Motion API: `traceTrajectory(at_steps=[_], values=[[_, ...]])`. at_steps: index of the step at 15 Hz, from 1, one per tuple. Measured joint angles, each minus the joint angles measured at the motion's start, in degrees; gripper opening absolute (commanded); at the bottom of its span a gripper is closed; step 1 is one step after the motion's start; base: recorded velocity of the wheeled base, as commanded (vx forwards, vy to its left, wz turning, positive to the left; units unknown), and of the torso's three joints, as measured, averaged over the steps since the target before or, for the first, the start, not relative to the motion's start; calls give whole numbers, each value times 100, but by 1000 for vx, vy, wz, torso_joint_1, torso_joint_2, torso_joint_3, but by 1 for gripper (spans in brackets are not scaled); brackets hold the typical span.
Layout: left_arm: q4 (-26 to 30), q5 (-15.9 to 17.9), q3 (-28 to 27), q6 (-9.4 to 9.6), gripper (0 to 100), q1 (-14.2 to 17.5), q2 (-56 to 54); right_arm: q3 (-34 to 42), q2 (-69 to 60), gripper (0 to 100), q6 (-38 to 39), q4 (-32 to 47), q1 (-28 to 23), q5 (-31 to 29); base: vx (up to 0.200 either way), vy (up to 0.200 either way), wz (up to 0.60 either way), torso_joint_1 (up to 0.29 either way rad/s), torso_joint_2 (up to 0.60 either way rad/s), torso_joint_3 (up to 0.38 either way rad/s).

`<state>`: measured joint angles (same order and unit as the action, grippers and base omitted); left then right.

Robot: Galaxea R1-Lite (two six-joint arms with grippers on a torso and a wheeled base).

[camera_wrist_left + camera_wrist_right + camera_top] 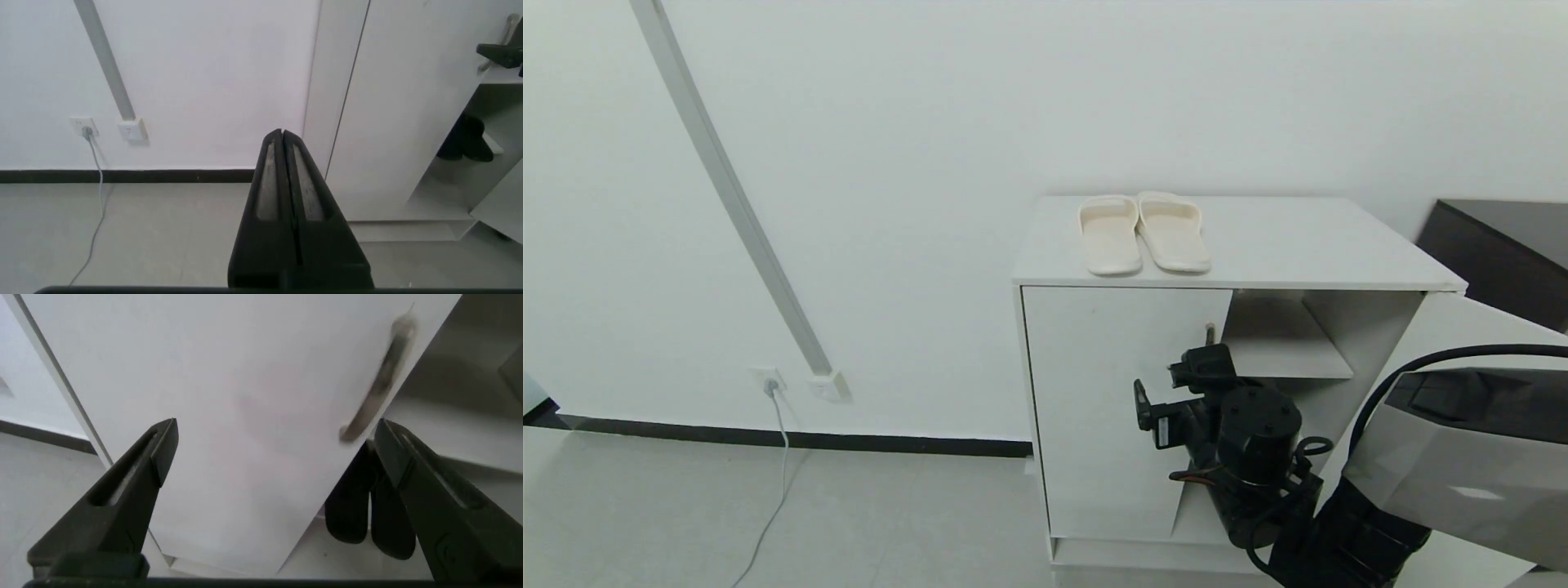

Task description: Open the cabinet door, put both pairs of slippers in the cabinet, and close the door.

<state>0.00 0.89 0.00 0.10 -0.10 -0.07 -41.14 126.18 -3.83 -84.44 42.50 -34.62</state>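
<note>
The white wooden cabinet (pixel 1282 245) has its right door (pixel 1466 325) open. A black pair of slippers (pixel 368 506) is inside under the shelf, while the cream foam pair (pixel 1143 233) lies on top, yet to be stowed before closing. The right gripper (pixel 276 437) is spread wide near the left door's handle (pixel 376 392); the left gripper (pixel 282 143) is pressed closed.

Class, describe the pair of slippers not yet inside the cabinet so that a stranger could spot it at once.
Find the white cabinet against the wall. On its top, toward the left end, lies the cream pair of slippers, side by side. Unlike it, the other pair is dark and stands inside the cabinet.
</note>
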Motion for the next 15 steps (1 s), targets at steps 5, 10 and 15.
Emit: traceTrajectory(at_steps=[5,10,15], values=[[0,0,0,0,0,0,0,0,6,100,-22,6,-7,0,0,0,0,236,-557,-321],[0,0,0,0,0,0,0,60,9,100,-27,1,-7,22,0,0,0,259,-586,-328],[2,0,0,0,0,-1,0,112,96,100,-207,-363,-11,222,0,0,0,75,-162,-88]])
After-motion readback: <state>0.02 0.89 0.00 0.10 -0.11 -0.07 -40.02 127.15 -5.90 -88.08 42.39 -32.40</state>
